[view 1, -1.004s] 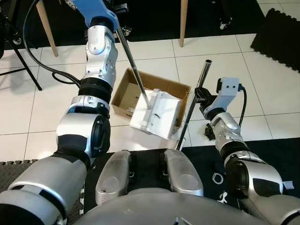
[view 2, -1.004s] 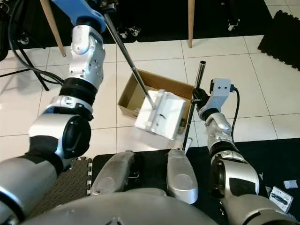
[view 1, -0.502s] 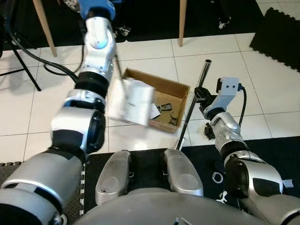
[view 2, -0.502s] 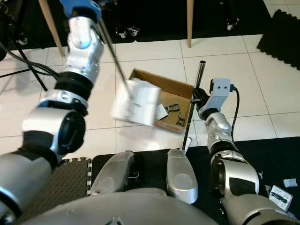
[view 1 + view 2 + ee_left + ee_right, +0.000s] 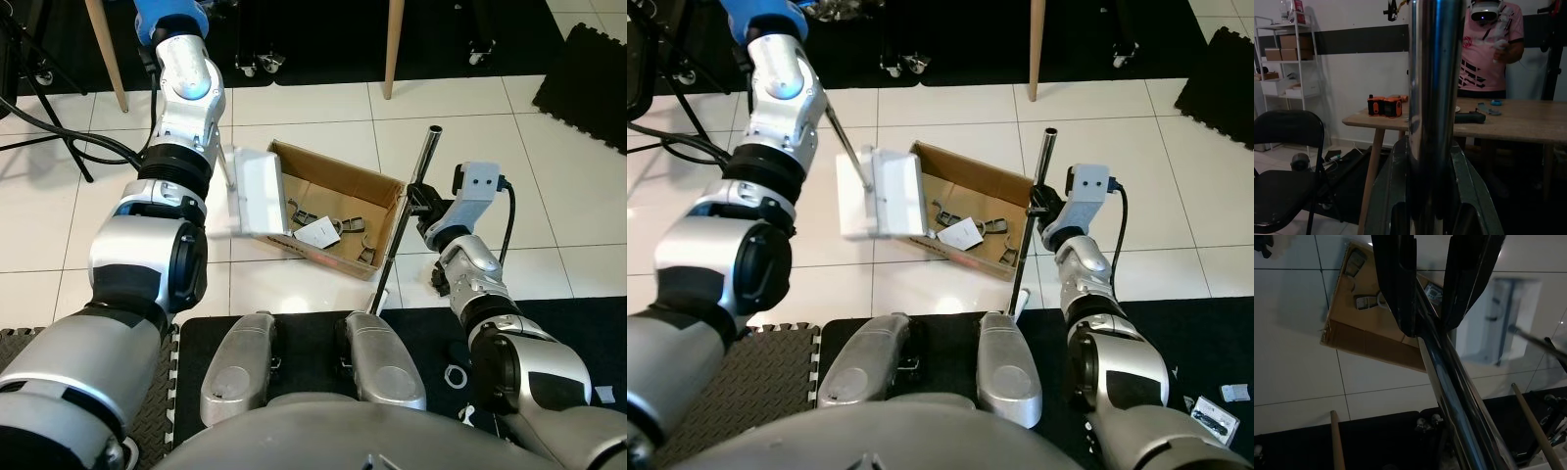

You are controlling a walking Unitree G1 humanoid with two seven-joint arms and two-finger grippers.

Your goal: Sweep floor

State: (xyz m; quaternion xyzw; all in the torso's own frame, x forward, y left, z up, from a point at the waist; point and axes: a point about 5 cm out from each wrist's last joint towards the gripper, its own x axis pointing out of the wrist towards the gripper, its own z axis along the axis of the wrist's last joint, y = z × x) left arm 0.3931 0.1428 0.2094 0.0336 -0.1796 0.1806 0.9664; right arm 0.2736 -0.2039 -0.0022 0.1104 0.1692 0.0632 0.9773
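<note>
Small bit of the cardboard box (image 5: pixel 338 211) rim behind white dustpan (image 5: pixel 257 192)

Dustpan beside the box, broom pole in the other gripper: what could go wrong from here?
1. The dustpan hangs tilted beside the box, so leftover scraps could fall on the tiles.
2. The right gripper holds the broom pole against the box's edge; moving it may shove the box.

White dustpan (image 5: pixel 257 192) blocks the cardboard box's (image 5: pixel 338 186) left side; bare floor tiles (image 5: pixel 323 122) beyond it lie open.
</note>
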